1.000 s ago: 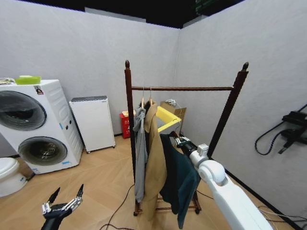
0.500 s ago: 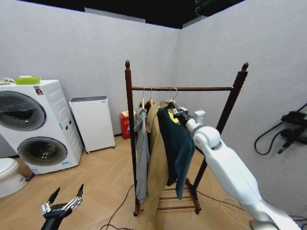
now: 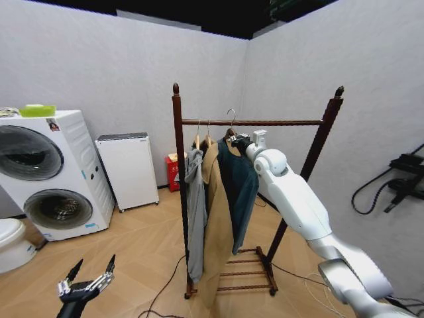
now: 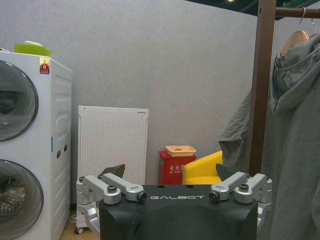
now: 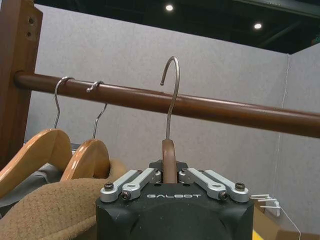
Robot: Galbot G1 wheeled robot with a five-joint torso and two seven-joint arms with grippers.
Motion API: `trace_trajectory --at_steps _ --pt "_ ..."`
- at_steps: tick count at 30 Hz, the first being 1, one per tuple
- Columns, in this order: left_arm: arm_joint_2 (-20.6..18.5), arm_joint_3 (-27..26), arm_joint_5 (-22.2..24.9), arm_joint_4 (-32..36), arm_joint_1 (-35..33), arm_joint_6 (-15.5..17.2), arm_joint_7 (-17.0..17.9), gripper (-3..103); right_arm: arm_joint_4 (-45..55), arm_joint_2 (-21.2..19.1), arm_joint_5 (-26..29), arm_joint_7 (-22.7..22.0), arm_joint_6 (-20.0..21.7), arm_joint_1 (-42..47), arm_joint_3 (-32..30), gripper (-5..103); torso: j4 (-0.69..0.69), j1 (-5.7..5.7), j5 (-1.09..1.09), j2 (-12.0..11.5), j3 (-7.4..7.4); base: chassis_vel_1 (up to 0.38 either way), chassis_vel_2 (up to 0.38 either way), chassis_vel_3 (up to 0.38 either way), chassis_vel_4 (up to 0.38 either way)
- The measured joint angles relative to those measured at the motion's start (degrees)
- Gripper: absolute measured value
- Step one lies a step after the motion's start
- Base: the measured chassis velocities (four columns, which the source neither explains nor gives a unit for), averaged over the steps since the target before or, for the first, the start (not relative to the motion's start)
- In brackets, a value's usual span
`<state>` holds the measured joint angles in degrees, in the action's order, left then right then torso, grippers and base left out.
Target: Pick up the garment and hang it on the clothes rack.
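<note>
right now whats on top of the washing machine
A lime-green tray sits on the washing machine, near the back. Something pale lies at its far left edge, cut off by the picture. What the tray holds cannot be seen.

Right gripper (image 5: 170, 181): fingertips hidden behind its own housing in the wrist view, clamped about a wooden hanger neck (image 5: 168, 161); hanger shoulders out of sight below. The garment (image 3: 237, 185) has its left edge covered by the tan coat (image 3: 215, 225) on the clothes rack (image 3: 252, 122). Rack's base shelf partly hidden behind the hanging clothes.
</note>
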<state>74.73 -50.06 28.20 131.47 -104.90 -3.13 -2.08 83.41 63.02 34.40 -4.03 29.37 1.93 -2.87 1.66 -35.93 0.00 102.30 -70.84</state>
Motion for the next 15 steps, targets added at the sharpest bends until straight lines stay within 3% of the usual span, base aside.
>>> trace_trajectory --at_steps 15 --pt "0.00 0.00 0.00 0.00 0.00 0.00 0.00 100 -5.64 3.20 -0.85 -0.28 -1.56 -1.52 0.47 10 -0.01 0.00 0.00 0.00 0.00 0.000 0.000 0.000 0.000"
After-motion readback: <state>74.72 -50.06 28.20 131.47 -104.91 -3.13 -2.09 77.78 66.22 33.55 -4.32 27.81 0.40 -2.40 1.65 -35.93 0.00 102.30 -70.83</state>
